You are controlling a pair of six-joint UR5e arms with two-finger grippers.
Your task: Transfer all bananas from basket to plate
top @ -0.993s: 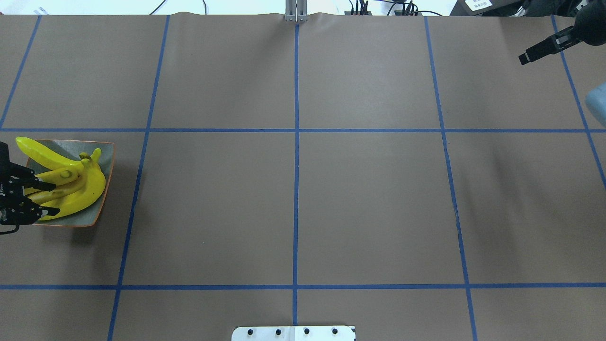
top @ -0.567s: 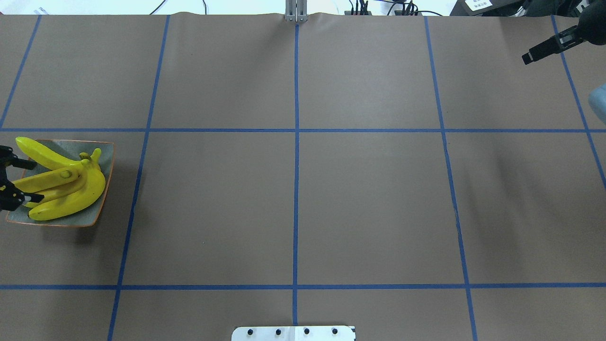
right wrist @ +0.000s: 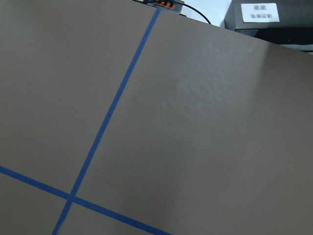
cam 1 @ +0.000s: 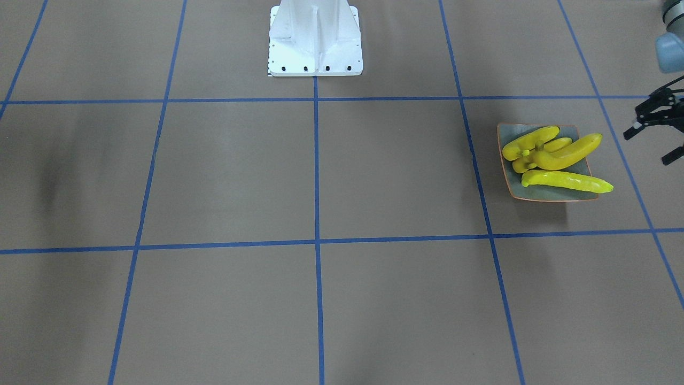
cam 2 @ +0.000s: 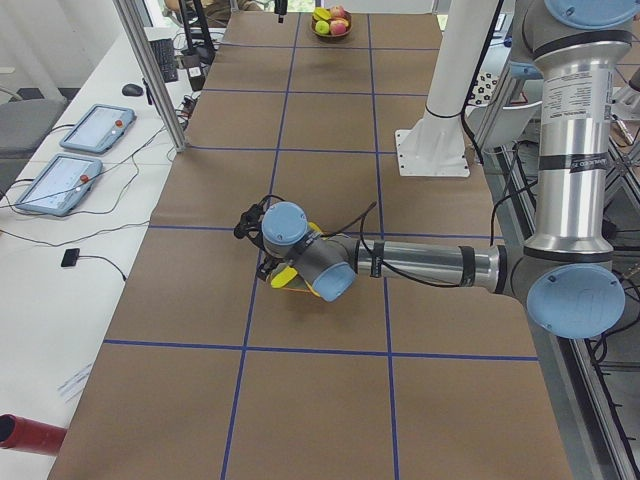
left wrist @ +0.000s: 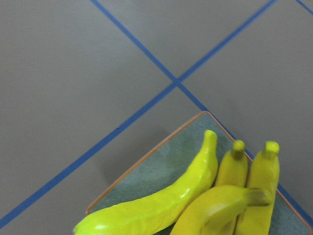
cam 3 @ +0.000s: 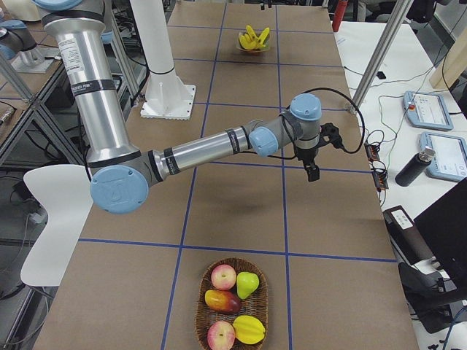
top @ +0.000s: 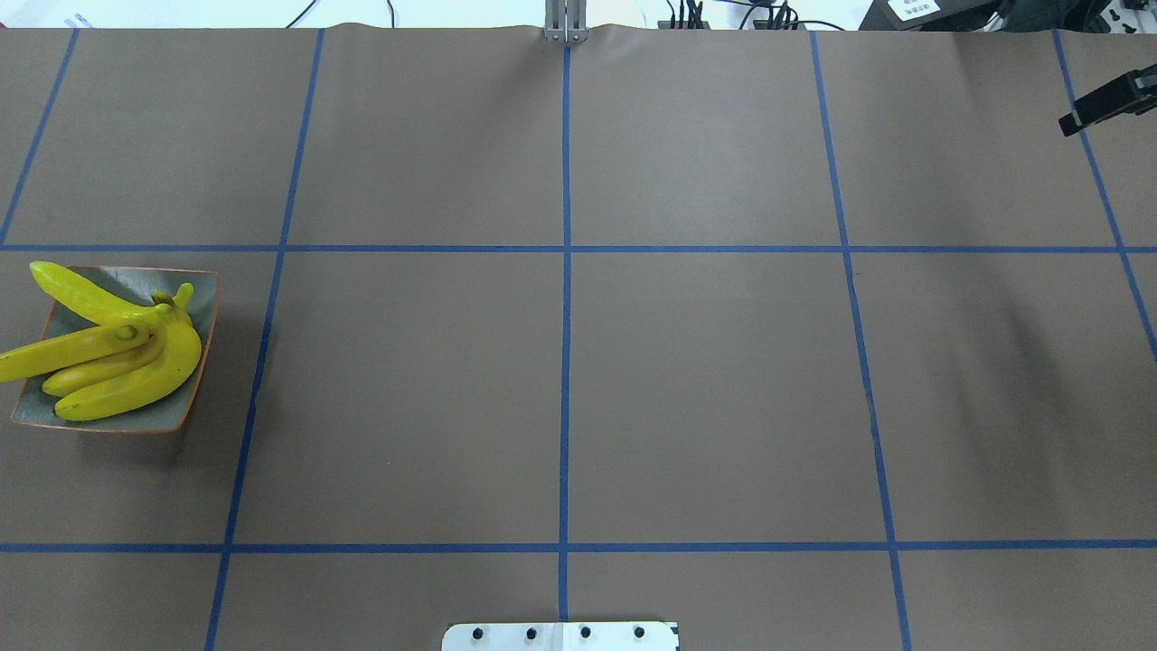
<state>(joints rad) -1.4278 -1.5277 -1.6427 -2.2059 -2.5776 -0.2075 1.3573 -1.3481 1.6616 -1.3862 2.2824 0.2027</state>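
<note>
All four bananas (top: 117, 353) lay on the plate (top: 203, 291) at the overhead view's left edge, stems bunched together, tips overhanging the rim because they outran the dish. The left claw (cam 1: 650, 145) hung wide and empty just beside it, its job likely finished. The right claw (top: 1089, 110), upper right, showed too little to tell.

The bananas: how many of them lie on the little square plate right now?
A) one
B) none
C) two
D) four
D: four yellow bananas lie heaped together on the plate, countable in both the overhead and the front-facing view.
</note>
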